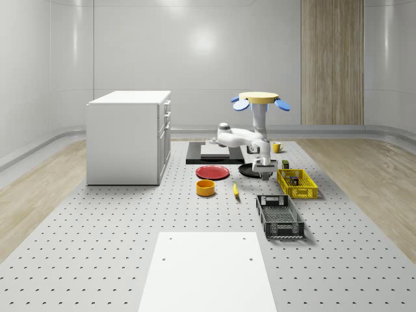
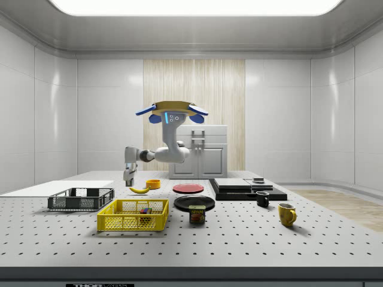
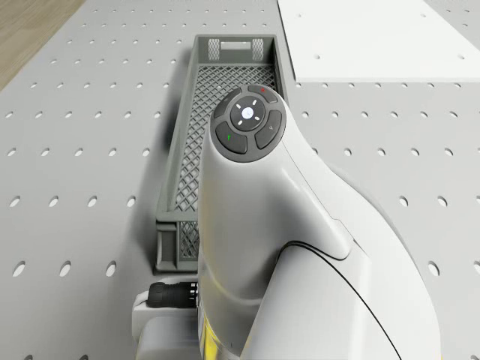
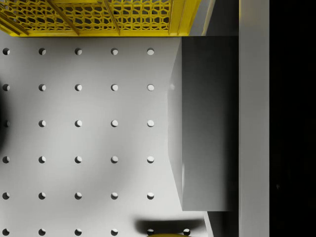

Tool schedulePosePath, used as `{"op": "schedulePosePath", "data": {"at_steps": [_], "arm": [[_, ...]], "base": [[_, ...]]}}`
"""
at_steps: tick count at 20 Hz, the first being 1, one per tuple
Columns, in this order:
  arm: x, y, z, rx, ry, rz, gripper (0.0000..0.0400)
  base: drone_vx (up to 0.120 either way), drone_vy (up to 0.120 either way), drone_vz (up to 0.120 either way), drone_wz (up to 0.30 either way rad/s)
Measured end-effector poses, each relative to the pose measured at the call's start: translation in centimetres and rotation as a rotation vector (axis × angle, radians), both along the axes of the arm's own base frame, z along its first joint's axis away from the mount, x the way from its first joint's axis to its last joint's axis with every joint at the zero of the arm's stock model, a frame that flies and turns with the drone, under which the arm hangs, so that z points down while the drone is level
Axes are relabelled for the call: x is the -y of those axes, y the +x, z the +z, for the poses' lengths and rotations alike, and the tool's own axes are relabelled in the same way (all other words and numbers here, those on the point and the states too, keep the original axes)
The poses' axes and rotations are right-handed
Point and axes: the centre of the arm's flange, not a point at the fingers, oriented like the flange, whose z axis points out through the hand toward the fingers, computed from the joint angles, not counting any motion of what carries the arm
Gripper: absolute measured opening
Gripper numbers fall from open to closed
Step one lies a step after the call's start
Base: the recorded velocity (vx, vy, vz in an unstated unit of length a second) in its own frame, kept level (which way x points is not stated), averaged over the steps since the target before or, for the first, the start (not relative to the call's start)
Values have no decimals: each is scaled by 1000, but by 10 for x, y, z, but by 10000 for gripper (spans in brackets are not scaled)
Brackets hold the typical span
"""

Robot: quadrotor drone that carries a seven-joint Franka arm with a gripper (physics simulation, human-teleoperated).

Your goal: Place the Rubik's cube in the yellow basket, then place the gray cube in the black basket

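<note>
The drone (image 1: 262, 99) hovers above the table's far middle, its white arm (image 3: 300, 247) reaching down. My gripper (image 1: 265, 169) hangs just above the table, beside the yellow basket (image 1: 297, 183), at the side view's left (image 2: 128, 179). It is shut on the gray cube (image 4: 210, 123), which looms close in the wrist view with the yellow basket's mesh wall (image 4: 98, 17) beyond it. The Rubik's cube (image 2: 145, 210) lies inside the yellow basket (image 2: 133, 214). The black basket (image 1: 280, 216) stands nearer the table's front and stretches out under the arm in the drone view (image 3: 217, 150).
A red plate (image 1: 213, 172), an orange bowl (image 1: 205, 188), a banana (image 1: 235, 190) and a black dish (image 1: 249, 171) lie near the gripper. A white cabinet (image 1: 129, 136) stands at the whole-scene view's left. A white slab (image 1: 207, 270) covers the front. A can (image 2: 197, 214) and mugs (image 2: 286, 214) sit nearby.
</note>
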Motion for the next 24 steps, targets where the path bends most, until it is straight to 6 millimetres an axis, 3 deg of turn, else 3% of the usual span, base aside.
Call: {"op": "schedulePosePath", "data": {"at_steps": [3, 24], "arm": [[0, 0, 0, 0, 0, 0, 250], [0, 0, 0, 0, 0, 0, 250]], "base": [[120, 93, 0, 0], [120, 0, 0, 0]]}}
